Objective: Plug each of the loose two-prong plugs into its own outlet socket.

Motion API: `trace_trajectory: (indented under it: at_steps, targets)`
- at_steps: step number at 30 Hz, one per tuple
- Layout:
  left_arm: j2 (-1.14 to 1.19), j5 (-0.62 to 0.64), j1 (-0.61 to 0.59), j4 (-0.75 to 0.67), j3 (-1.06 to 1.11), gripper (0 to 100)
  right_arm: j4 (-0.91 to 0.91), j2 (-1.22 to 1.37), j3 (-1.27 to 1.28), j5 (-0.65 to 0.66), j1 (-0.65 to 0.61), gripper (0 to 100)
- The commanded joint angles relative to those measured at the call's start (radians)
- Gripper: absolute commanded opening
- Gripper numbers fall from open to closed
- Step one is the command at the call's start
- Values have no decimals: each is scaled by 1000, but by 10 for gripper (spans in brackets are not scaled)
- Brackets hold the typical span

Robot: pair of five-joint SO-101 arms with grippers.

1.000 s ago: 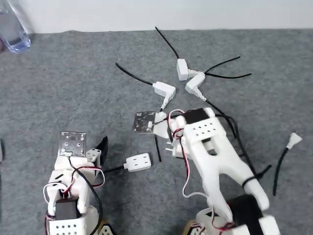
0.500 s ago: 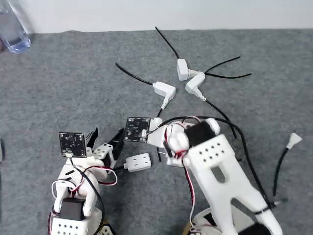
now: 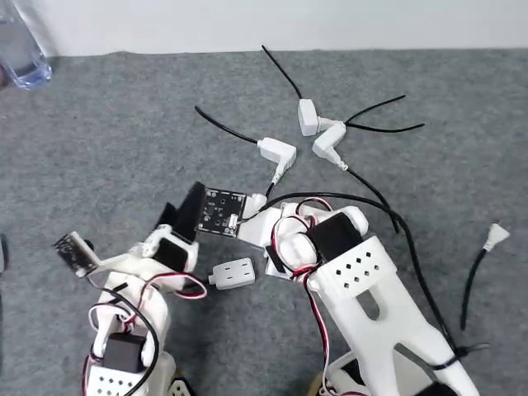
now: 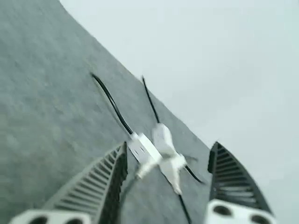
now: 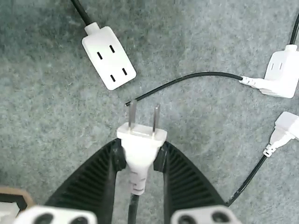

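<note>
Far left: a clear bottle (image 3: 20, 54) stands at the back corner of the grey mat (image 3: 99, 148), well apart from everything else.

Left gripper (image 3: 180, 216): raised at the near left of the mat and tilted toward the middle. Its jaws are partly open with nothing between them (image 4: 169, 146). Its wrist view looks out between the ribbed black fingers (image 4: 106, 186) at outlet sockets farther back with plugs already in them.

Outlet socket (image 3: 233, 272): a white block lying flat on the mat between the two arms, just beside the left arm's wrist, with a black cord leaving its left end. The right wrist view shows its face up, with two pairs of slots (image 5: 108, 63), all unfilled.

Right gripper (image 5: 140, 156): clenched on a white two-prong plug (image 5: 141, 137), gripped by the body, with both prongs sticking out past the fingertips. The prongs point toward the outlet socket but stay apart from it.

Thin black cord (image 5: 187, 80): its loose end lies on the mat just beside the prongs, between plug and socket.

Outlet socket with a plug (image 3: 278, 153) already in it: on the mat behind the right arm, its black cord trailing left.

Pair of outlet sockets with plugs (image 3: 318, 128) already in them: farther back, touching or nearly touching each other, cords running off to the back and to the right.

White cord ends (image 5: 282, 74): two lie side by side; I cannot tell which plugs they are.

Far right: a small plug (image 3: 495, 237) on a short black cord, well apart from the socket.
</note>
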Motion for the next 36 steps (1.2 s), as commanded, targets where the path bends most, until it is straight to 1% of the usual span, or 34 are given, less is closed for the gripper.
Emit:
trace_trajectory:
  at_steps: [1, 4, 8, 10, 13, 19, 24, 29, 36]
  targets:
    - [-18, 43, 83, 31, -10, 269, -41, -38, -61, -23, -12, 9]
    - [-18, 43, 144, 120, -13, 299, -62, -38, -63, -29, -12, 9]
    - [-18, 41, 238, 143, -10, 426, -85, -38, -64, -23, -10, 9]
    - [-18, 40, 282, 178, -10, 469, -91, -36, -64, -21, -7, 9]
    - [-18, 40, 318, 195, -10, 483, -108, -28, -61, -20, -5, 9]
    - [-18, 38, 315, 198, -8, 483, -128, -36, -64, -20, -4, 9]
    - [-18, 38, 310, 198, -8, 483, -111, -38, -63, -5, -4, 9]
    - [-18, 37, 224, 181, -8, 483, -54, -39, -91, 2, 51, 9]
    - [-15, 37, 212, 184, -8, 483, 59, -39, -210, 3, 51, 9]
